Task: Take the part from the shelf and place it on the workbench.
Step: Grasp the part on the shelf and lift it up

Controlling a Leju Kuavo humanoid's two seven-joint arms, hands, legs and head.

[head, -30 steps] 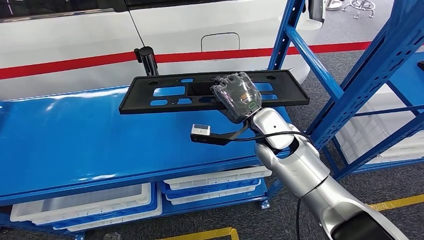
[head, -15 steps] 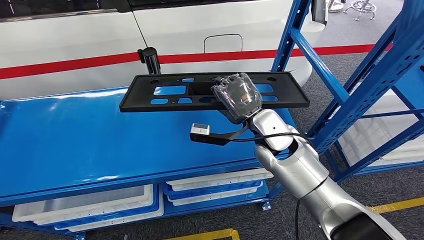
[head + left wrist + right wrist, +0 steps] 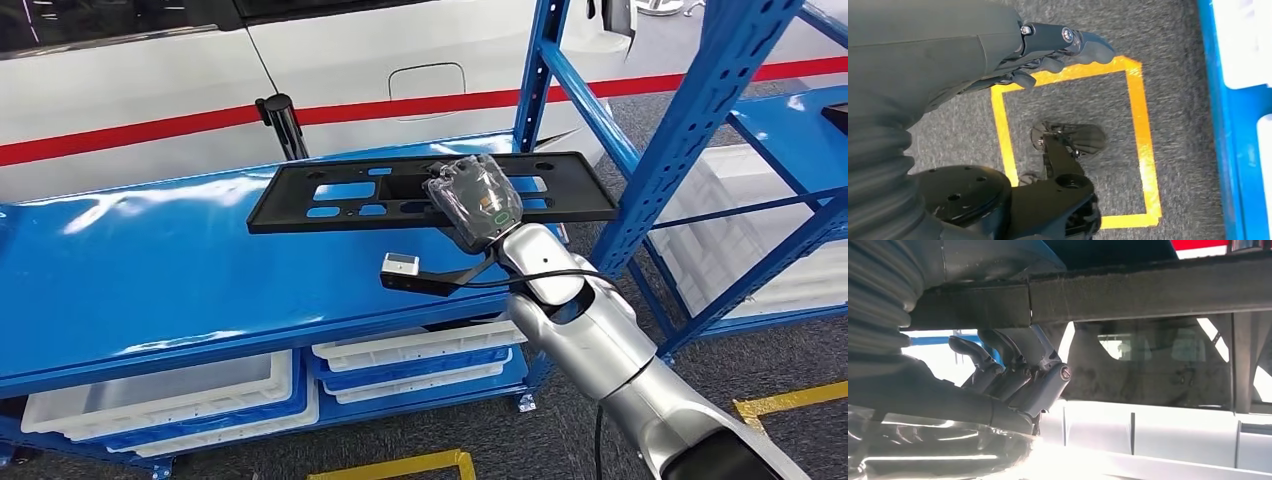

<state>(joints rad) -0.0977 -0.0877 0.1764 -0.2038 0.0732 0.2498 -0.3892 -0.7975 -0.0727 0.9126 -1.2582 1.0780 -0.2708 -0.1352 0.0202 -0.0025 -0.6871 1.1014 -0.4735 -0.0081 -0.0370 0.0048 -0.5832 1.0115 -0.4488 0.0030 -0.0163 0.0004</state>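
Since a second ago the whole view has swung a little, so the blue shelf upright now stands nearer the middle, while the right hand (image 3: pixel 473 201) keeps its hold on the long flat black plastic part with cut-out slots (image 3: pixel 400 190). That hand is wrapped in clear plastic film and grips the part at its near edge; from the wrist camera its dark fingers (image 3: pixel 1013 375) curl under the part's underside. The part is carried level above the glossy blue workbench top (image 3: pixel 150 280), toward its far right end, and I would judge it is not yet resting there, though from this angle I cannot be sure of the gap. So the picking from the shelf looks done; what is left is to lower the part, let go and draw the arm back. The left hand (image 3: pixel 1058 47) hangs at the robot's side over grey carpet and a square of yellow floor tape (image 3: pixel 1143 125), fingers open and holding nothing. Just behind the bench stands a white car body behind a red barrier belt, and a short black post (image 3: pixel 283 122) rises at the bench's far edge, close to the part's left end. The blue steel shelving frame (image 3: pixel 690 120) stands tight against the part's right end, which I think is the thing to mind when lowering. White plastic trays (image 3: pixel 160 395) sit on the lower level under the bench.
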